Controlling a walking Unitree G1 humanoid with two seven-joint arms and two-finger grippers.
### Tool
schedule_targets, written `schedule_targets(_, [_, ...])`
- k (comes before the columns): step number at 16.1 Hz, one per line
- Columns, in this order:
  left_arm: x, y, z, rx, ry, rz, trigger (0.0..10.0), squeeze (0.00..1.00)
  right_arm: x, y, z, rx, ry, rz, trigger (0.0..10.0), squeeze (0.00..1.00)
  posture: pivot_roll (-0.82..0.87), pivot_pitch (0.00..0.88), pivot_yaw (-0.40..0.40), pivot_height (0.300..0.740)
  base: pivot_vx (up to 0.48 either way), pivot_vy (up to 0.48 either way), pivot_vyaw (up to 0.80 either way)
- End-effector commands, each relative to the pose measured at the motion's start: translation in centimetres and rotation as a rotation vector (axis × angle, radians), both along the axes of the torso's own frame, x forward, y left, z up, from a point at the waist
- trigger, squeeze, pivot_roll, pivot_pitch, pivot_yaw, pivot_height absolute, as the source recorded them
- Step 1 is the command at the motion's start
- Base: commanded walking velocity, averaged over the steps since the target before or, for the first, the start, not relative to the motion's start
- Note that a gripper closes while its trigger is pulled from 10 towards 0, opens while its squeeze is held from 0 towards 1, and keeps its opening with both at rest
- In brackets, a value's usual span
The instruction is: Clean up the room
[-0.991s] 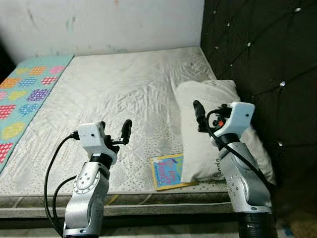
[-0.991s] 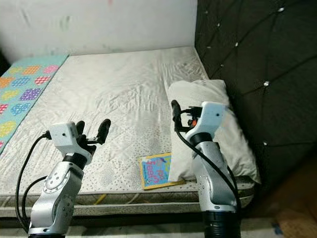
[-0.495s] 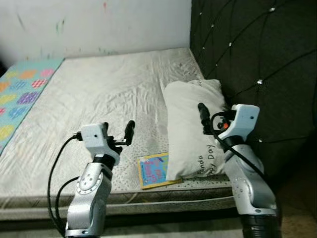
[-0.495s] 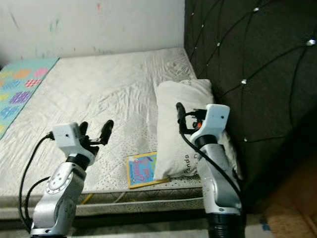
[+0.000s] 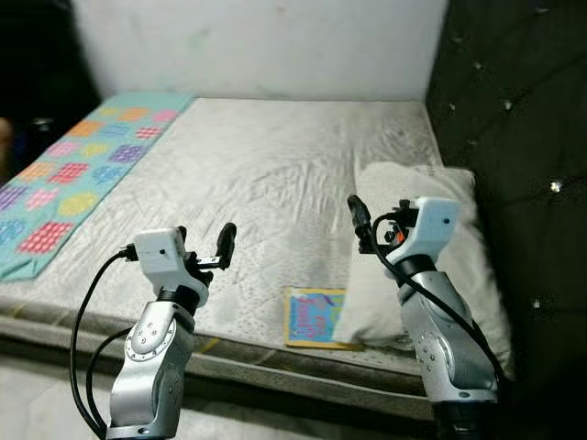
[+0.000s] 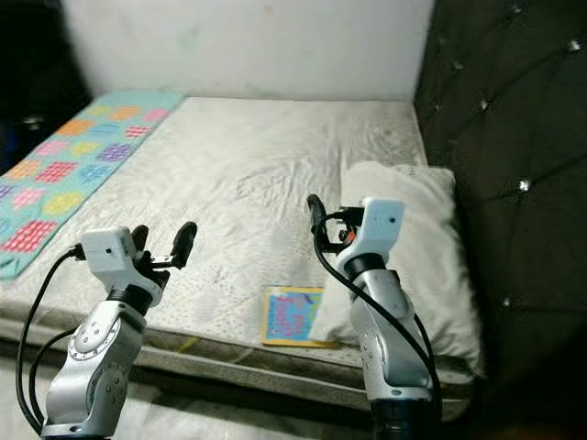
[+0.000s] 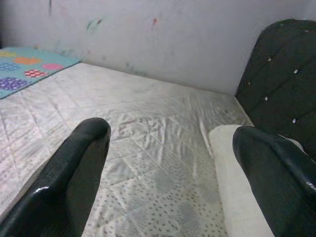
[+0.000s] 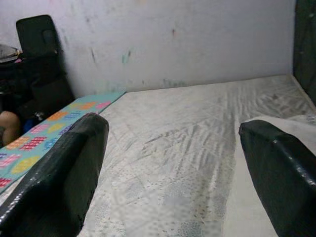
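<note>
Your left gripper [image 5: 204, 244] and right gripper [image 8: 173, 173] hover with fingers spread — the book's [image 5: 315, 317] cover lettering is unreadable, pillow [image 5: 459, 275] beside it.

Book [image 5: 315, 317]: I see it flat — near mattress [image 5: 257, 183] edge, tucked against the pillow [image 5: 431, 275].
Pillow: white, by headboard.

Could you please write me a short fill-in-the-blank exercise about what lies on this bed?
1. The colourful book lies near the front edge of the mattress, partly tucked under the white ____.
2. The pillow lies against the dark padded ____.
3. The patterned blanket lies along the robot's ____ side of the bed.
4. The left claw and right claw are both ____ and hold nothing.

Missing words: pillow; headboard; left; open
</note>
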State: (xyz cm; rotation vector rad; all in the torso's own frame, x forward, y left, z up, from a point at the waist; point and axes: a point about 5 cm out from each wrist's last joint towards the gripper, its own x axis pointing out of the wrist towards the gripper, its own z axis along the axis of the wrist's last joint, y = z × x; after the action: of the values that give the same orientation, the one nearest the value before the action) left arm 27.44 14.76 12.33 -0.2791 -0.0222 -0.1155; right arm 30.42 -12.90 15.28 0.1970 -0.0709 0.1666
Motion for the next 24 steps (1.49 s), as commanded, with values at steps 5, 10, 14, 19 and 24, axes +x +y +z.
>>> schedule_targets(5, [0.25,-0.64,0.57,-0.024,-0.026,-0.019,10.0,0.0,0.13,-0.79,0.41,-0.016,-0.019,-0.018,10.0,0.0,-0.21,0.0,0.07,0.74,0.0,-0.115,0.0])
schedule_targets(10, [0.2,-1.04,0.78,-0.041,-0.042,-0.057,10.0,0.0,-0.02,-0.97,0.21,0.007,-0.007,-0.029,10.0,0.0,-0.21,0.001,0.068,0.74,0.0,0.0,0.0])
schedule_targets(14, [0.17,-1.11,0.78,-0.04,-0.043,-0.059,10.0,0.0,0.01,-1.04,0.2,0.01,-0.005,-0.032,10.0,0.0,-0.21,0.002,0.067,0.74,0.0,0.0,0.0])
schedule_targets(19, [0.17,-1.11,0.78,-0.04,-0.043,-0.059,10.0,0.0,0.01,-1.04,0.2,0.01,-0.005,-0.032,10.0,0.0,-0.21,0.002,0.067,0.74,0.0,0.0,0.0])
schedule_targets(24, [0.17,-1.11,0.78,-0.04,-0.043,-0.059,10.0,0.0,0.01,-1.04,0.2,0.01,-0.005,-0.032,10.0,0.0,-0.21,0.002,0.067,0.74,0.0,0.0,0.0])
